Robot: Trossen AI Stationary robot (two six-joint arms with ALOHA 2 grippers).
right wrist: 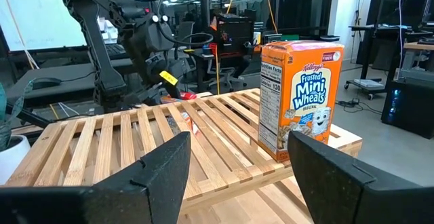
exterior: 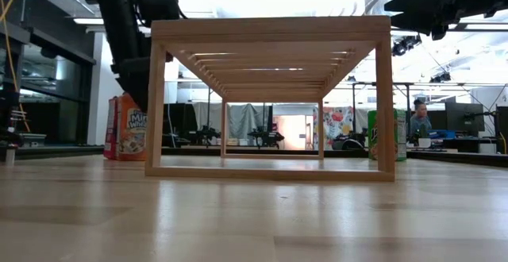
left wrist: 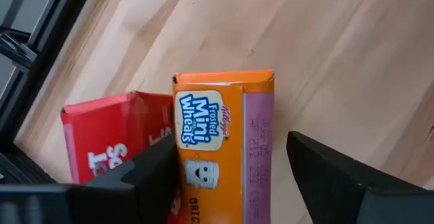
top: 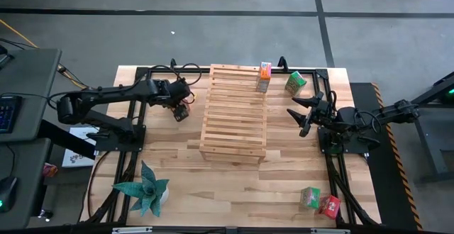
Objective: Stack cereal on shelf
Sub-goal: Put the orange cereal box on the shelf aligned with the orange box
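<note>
- The shelf, a light-wood rack of parallel slats, sits mid-counter.
- One orange Mini-Wheats box stands upright on the shelf's far right corner.
- A green box sits tilted on the counter just beyond that corner.
- Another green box and a red box sit side by side near the counter's front right.
- Left of the shelf, a second orange box stands touching a red box, flanked by the left end effector's fingers.

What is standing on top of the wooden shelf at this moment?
One orange Mini-Wheats box stands upright on the shelf, near its far right corner. The other slats are bare. Whatever lies beneath the slats is not visible from above.
</note>
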